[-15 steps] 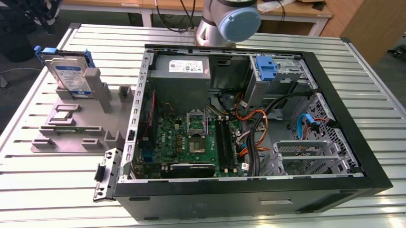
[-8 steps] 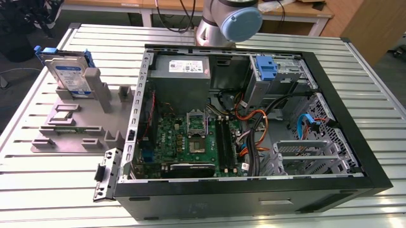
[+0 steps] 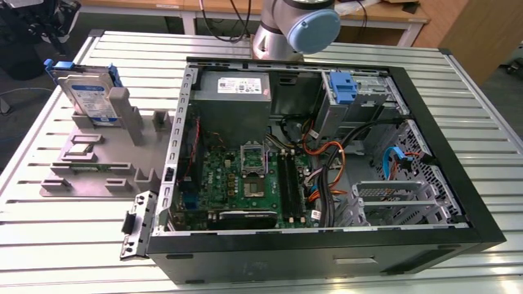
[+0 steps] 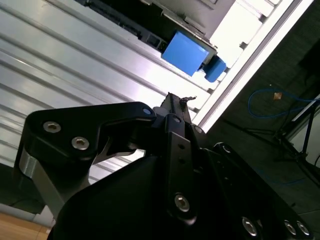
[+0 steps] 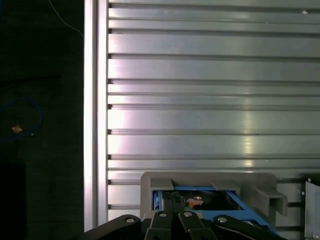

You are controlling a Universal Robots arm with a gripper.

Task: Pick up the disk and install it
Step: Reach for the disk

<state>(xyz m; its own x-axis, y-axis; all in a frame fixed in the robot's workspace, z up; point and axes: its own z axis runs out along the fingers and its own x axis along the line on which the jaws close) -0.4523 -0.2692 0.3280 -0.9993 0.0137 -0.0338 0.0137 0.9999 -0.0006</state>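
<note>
The disk (image 3: 86, 93), a silver drive with a white-and-blue label in a bright blue carrier, stands upright in the grey fixture (image 3: 98, 165) at the exterior view's left, beside the open computer case (image 3: 327, 239). In the first wrist view the carrier's blue frame (image 5: 235, 202) shows inside the grey fixture (image 5: 210, 181), right behind my gripper (image 5: 173, 201). The black fingertips meet with nothing between them, so the gripper is shut. In the second wrist view a blue carrier end (image 4: 186, 52) lies beyond the gripper's tip (image 4: 173, 101).
The arm's base (image 3: 294, 24) rises behind the case. Inside the case are a grey power-supply box (image 3: 233, 92), a motherboard (image 3: 253, 177), an upright blue bracket (image 3: 346, 87) and loose cables (image 3: 327, 165). Ribbed aluminium tabletop (image 5: 210, 95) surrounds the fixture, its edge (image 5: 90, 110) close by.
</note>
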